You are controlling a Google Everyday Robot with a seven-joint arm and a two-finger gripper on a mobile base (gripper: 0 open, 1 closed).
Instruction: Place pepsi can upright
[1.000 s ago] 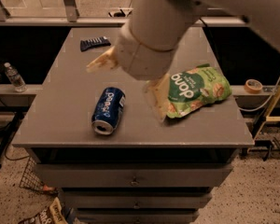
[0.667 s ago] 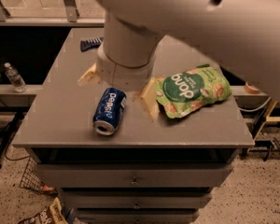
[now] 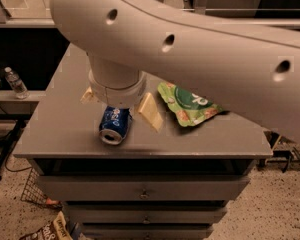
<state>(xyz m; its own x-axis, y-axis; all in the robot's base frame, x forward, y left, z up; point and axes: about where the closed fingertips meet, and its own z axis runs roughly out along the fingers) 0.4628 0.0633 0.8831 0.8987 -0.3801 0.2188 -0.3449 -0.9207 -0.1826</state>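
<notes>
The blue pepsi can point(image 3: 113, 125) lies on its side on the grey cabinet top point(image 3: 65, 129), near the front edge, its silver end toward me. My gripper point(image 3: 119, 106) hangs right above the can's far half. Its two cream fingers point(image 3: 150, 111) are spread wide, one on each side of the can, and do not hold it. The big white arm covers the back of the cabinet top.
A green snack bag point(image 3: 190, 104) lies flat just right of the gripper. A plastic water bottle point(image 3: 15, 82) stands on a low shelf at the left. Drawers point(image 3: 145, 189) sit below the top. A wire basket and packets lie on the floor at lower left.
The arm has swung left and down toward me. The open gripper now straddles the can instead of hovering behind it. Can and bag have not moved on the top.
</notes>
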